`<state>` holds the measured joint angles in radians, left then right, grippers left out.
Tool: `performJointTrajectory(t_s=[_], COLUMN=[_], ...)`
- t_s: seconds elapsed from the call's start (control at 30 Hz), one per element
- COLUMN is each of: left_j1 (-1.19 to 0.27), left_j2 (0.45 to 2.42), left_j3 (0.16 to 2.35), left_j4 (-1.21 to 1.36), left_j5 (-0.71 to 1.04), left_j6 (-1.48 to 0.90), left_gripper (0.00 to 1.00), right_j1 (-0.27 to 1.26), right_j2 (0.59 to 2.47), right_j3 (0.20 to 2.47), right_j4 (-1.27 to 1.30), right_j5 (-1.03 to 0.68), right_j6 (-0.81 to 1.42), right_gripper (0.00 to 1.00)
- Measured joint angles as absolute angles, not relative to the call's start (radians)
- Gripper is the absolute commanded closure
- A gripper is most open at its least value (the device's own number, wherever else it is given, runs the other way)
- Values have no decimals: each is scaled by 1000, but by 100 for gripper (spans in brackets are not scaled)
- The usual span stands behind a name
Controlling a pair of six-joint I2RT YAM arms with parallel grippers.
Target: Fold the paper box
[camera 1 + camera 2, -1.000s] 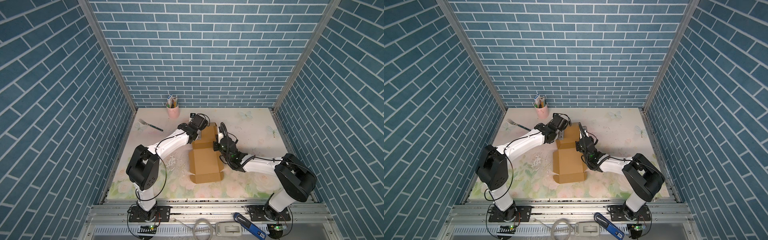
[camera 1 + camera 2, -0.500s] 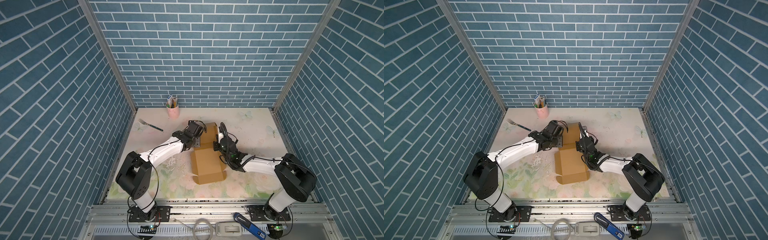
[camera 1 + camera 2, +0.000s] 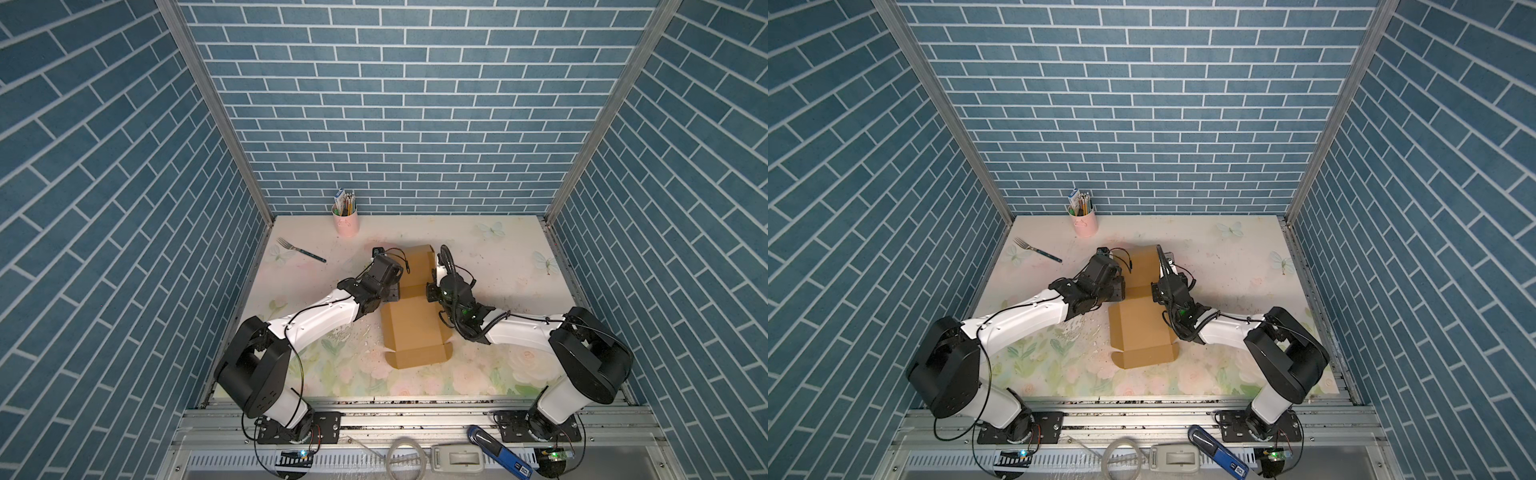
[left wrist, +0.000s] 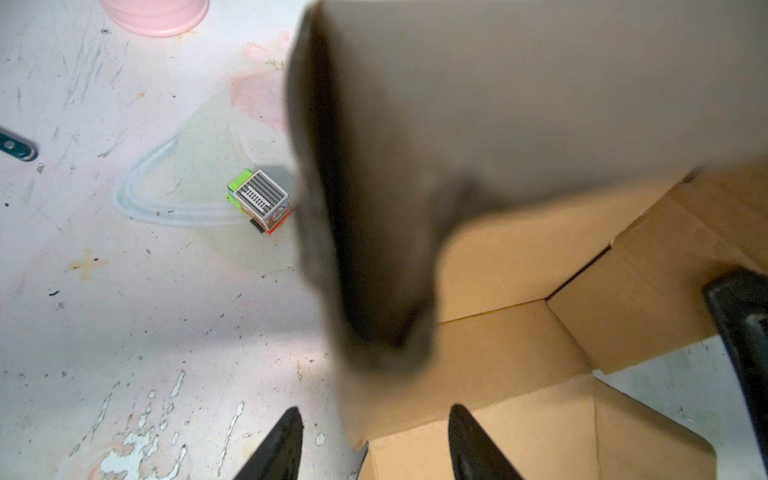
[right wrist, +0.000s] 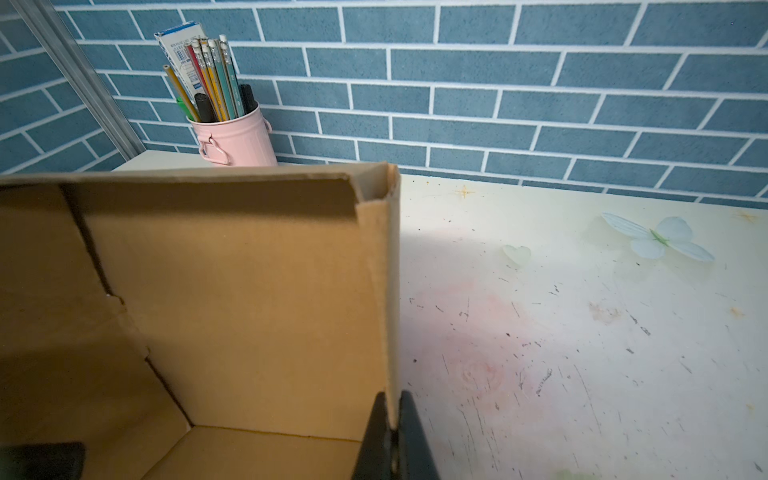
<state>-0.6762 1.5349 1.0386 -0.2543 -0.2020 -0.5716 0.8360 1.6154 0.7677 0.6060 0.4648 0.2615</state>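
While your right gripper [image 5: 392, 397] stays pinched flat on the upright right-hand wall of the paper box [image 3: 415, 328], your left gripper [image 4: 374, 411] has drawn back from the box's far end to its left side. Its fingers have spread and now stand apart, with a blurred cardboard flap rising between them, unsqueezed. The brown box lies in the middle of the table [image 3: 498, 257] between both arms, with its far half raised into walls and its near panel flat. Judging by this, the left side has just been released and needs a fresh grip before folding goes on. As for writing, a small green block [image 4: 258, 199] carries a striped label, and a blue-and-white packet [image 5: 183, 45] in the pink cup [image 5: 237, 137] shows a barcode — no word on either is legible.
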Motion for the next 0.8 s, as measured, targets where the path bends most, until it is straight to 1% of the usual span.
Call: performJointTrajectory(t_s=[0.1,0.2,0.23,0.53,0.67,0.8], left_j1=[-682,-684,-685,-686,-699,-730], left_j2=[1522,1483,1462,1342,1342,1373], left_j3=[1039,1031,1025,959,904,893], left_j4=[-237,-218,-212,-173,-166,-146], left_j5=[-215,-240,-251,-315,-325,-342], left_j6=[-560,-547,-541,-517,-527,-527], left_gripper=[38,31,30,33,34,36], right_j1=[836,836,836,836,836,836], right_j2=[1615,1615,1615,1615,1615,1615], right_j3=[768,768,768,768,773,781], right_j4=[606,606,606,597,551,509], right_j5=[465,465,465,475,498,514], right_j6=[262,262,262,266,284,309], right_gripper=[100,100,100,100,100,100])
